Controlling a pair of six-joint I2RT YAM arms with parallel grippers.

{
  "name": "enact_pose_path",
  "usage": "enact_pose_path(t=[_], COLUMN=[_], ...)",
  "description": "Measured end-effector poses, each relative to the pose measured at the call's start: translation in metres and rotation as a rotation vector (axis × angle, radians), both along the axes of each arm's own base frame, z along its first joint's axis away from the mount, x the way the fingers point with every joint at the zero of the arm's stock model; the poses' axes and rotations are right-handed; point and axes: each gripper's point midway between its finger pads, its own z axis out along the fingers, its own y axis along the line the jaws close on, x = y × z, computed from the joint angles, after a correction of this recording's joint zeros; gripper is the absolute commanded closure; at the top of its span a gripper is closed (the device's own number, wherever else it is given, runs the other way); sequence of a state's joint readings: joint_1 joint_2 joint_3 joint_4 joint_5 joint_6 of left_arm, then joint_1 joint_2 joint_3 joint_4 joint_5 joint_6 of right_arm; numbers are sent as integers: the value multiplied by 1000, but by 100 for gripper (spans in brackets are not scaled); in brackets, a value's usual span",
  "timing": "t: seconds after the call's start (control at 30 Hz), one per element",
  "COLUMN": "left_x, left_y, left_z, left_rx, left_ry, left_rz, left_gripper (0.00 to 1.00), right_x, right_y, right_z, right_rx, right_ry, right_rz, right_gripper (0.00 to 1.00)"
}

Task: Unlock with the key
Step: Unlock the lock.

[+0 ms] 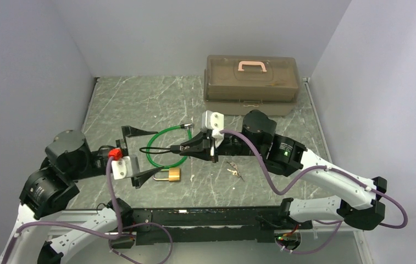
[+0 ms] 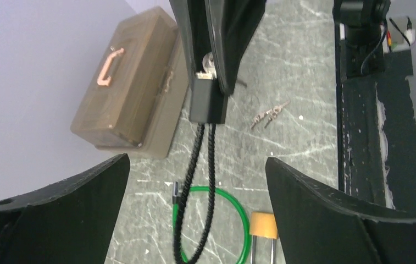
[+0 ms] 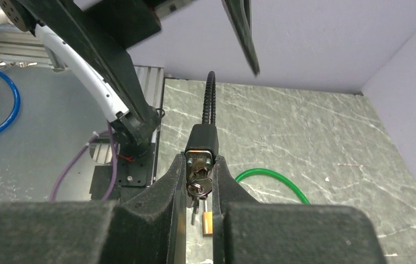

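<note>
Right wrist view: right claw [image 3: 200, 165] was clamped on the cable lock [image 3: 201, 140], left claw [image 2: 195, 160] gaped wide. The key bunch [image 2: 268, 115] lay on the desk [image 2: 304, 55] near that lock; I'd pinch one key squarely.

Brass padlock [image 2: 264, 225] being cropped by the left wrist view's bottom edge, green cable [image 2: 212, 190] running off there, small keys [image 1: 234, 172] showing too tiny to distinguish, black cable lock [image 3: 201, 140] sitting half hidden inside right gripper [image 3: 199, 160].

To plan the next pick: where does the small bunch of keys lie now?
In the top view the bunch of keys lies on the table, right of the brass padlock and just below the right arm.
</note>
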State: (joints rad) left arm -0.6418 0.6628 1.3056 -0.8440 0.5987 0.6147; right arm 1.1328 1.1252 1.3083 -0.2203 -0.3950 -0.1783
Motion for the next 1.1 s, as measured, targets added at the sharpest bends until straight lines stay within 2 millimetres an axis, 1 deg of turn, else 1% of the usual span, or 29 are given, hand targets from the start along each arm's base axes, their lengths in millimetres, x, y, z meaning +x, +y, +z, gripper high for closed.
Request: enact_pose_path(t=[0.1,0.17,0.2,0.23,0.3,0.37,0.43,0.47,0.53,0.57,0.6,0.63,0.67,0.7,0.73,0.8,0.87,0.9,1.0,1.1], left_x=[-5,-9,-12,-14,-20,-24,-26,-26,-21,-17,-15,-7,-1,5,9,17,22,24,27,28], left_y=[3,6,9,11,15,18,21,21,19,18,17,15,14,14,14,17,20,22,27,30], left_z=[23,46,60,71,89,99,92,85,66,57,52,39,32,26,24,28,36,41,51,53], left_rx=[-36,-63,-79,-91,-123,-155,-157,-146,-111,-94,-84,-61,-43,-24,-16,-1,-5,-10,-21,-21], left_ry=[-38,-93,-136,-176,-251,-328,-379,-395,-409,-413,-414,-422,-432,-444,-446,-487,-530,-551,-594,-598], left_rz=[-5,-6,-7,-8,-14,-17,-19,-19,-21,-20,-18,-10,4,20,35,69,101,117,155,173], left_gripper=[1,1,2,7,15,15,18,19,24,30,38,47,59,66,68,70,67,65,64,61], right_x=[5,10,12,16,27,38,46,49,50,50,50,50,50,50,50,50,49,49,45,43], right_y=[4,5,5,5,4,4,6,8,13,15,18,20,22,24,26,29,30,30,31,31], right_z=[-7,-10,-9,-7,1,12,21,25,32,33,36,37,38,39,39,39,39,40,44,48], right_rx=[-18,-24,-21,-11,26,79,128,149,190,203,221,230,240,248,253,259,264,269,280,293], right_ry=[20,38,52,65,100,136,171,189,233,248,270,285,303,322,335,363,377,383,396,411], right_rz=[-12,-36,-46,-59,-105,-146,-172,-179,-175,-171,-164,-159,-154,-149,-146,-143,-137,-133,-114,-101], right_gripper=[100,100,100,100,100,100,100,100,100,100,100,100,100,100,100,100,100,100,100,100])
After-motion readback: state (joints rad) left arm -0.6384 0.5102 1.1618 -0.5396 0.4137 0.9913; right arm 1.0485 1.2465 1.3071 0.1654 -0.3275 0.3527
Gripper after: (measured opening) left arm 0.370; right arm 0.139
